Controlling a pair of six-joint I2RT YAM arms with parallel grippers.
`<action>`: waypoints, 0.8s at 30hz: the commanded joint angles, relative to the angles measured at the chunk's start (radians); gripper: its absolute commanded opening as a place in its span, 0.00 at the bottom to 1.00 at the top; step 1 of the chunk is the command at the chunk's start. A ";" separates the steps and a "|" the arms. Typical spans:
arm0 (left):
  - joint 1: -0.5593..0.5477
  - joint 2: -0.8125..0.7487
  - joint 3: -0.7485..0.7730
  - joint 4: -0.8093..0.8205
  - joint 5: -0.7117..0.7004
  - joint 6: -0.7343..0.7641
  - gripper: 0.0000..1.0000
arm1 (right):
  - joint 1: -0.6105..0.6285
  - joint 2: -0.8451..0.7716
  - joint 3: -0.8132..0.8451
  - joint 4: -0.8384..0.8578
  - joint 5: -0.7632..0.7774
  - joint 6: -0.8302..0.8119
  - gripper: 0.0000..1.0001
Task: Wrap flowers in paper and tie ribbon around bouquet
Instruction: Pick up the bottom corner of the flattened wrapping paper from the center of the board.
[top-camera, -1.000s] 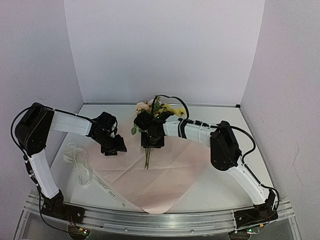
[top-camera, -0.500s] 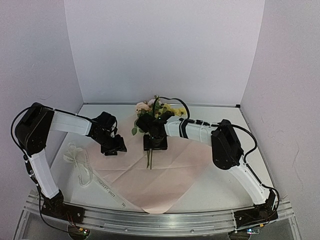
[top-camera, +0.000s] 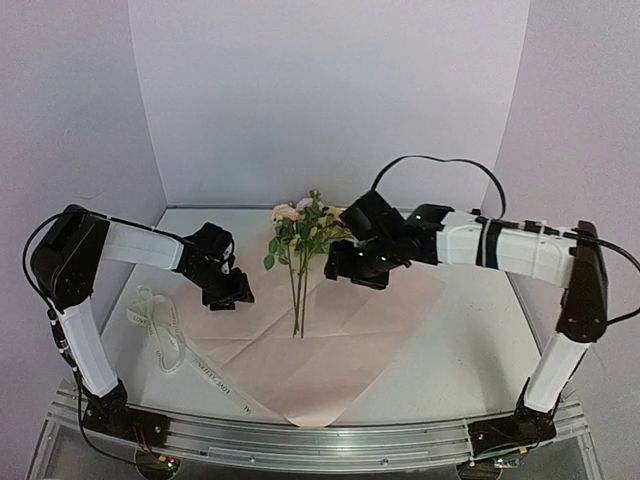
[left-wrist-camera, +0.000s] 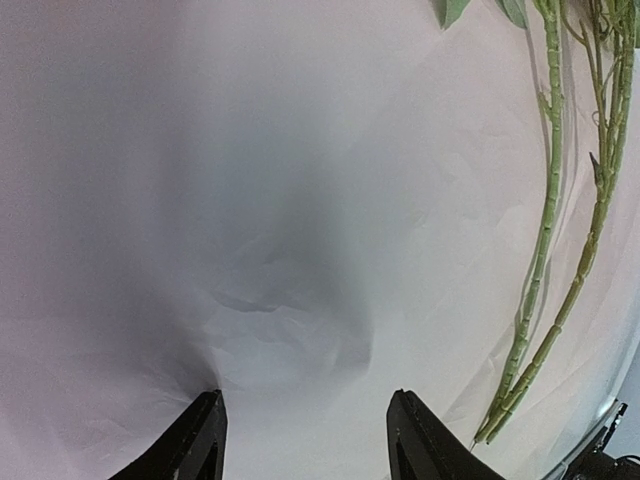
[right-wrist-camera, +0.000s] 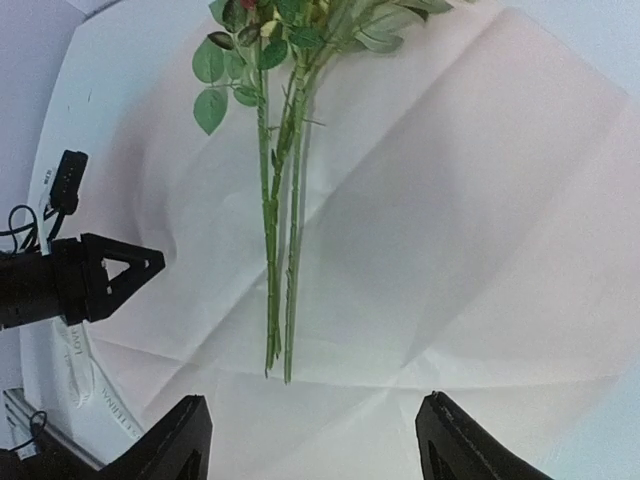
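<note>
The flowers (top-camera: 299, 228) lie on the pink paper (top-camera: 345, 335), blooms toward the back wall and thin green stems (right-wrist-camera: 276, 250) pointing toward the near edge. The paper lies flat and unfolded, and the bouquet is not yet wrapped. My right gripper (top-camera: 362, 266) hovers open above the sheet, right of the stems, with nothing between its fingers (right-wrist-camera: 312, 412). My left gripper (top-camera: 228, 294) stands open low over the paper's left corner, fingertips (left-wrist-camera: 212, 405) down at the sheet. The stems (left-wrist-camera: 545, 250) pass to its right. The white ribbon (top-camera: 160, 335) lies in loops left of the paper.
White walls close in the table at the back and both sides. The ribbon's tail (top-camera: 225, 385) runs toward the metal rail (top-camera: 320, 440) at the near edge. The right arm's black cable (top-camera: 440, 162) arcs above its forearm.
My right gripper has opened, let go of the flowers, and risen away to the right. The flowers now lie loose on the paper. The left arm has not moved.
</note>
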 joint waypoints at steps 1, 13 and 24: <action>0.005 0.032 0.004 0.002 0.006 0.020 0.57 | 0.043 -0.129 -0.278 0.183 -0.067 0.198 0.73; 0.005 0.047 -0.006 0.035 0.000 0.039 0.57 | 0.243 -0.305 -0.700 0.480 -0.066 0.551 0.78; 0.005 0.039 -0.003 0.048 -0.032 0.037 0.57 | 0.373 -0.248 -0.880 0.784 -0.066 0.756 0.76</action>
